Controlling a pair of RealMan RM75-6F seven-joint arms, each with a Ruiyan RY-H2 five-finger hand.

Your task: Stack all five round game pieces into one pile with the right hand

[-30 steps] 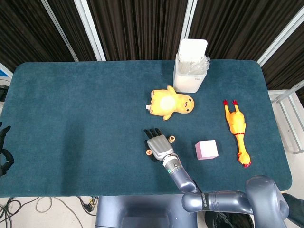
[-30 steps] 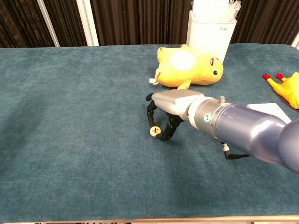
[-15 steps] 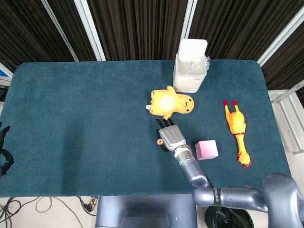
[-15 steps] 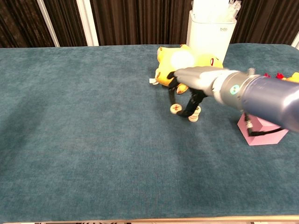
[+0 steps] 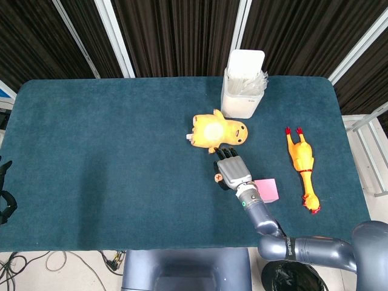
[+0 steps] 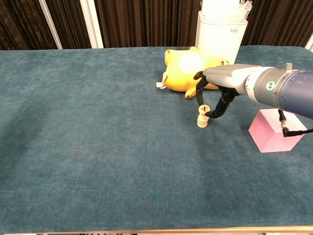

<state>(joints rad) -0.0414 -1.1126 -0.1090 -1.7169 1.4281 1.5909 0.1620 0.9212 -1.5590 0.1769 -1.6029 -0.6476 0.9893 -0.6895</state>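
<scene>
Across a dark teal cloth-covered table (image 5: pixel 109 157) backed by black curtains lie a yellow plush toy (image 6: pixel 193 71), a white container (image 6: pixel 218 32), a pink block (image 6: pixel 276 129) and a rubber chicken (image 5: pixel 301 167). Right hand (image 6: pixel 217 90), palm down, pinches a red-marked round game piece (image 6: pixel 204 108) just above the pile (image 6: pixel 201 121) of pieces. Left hand (image 5: pixel 5 200) at table's edge, state indiscernible.

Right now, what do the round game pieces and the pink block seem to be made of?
The round game pieces look like pale, matte wood, judging by their beige colour; the top one, pinched by the right hand, bears a red mark. The pink block looks like foam or plastic: flat, uniform and dull.
</scene>
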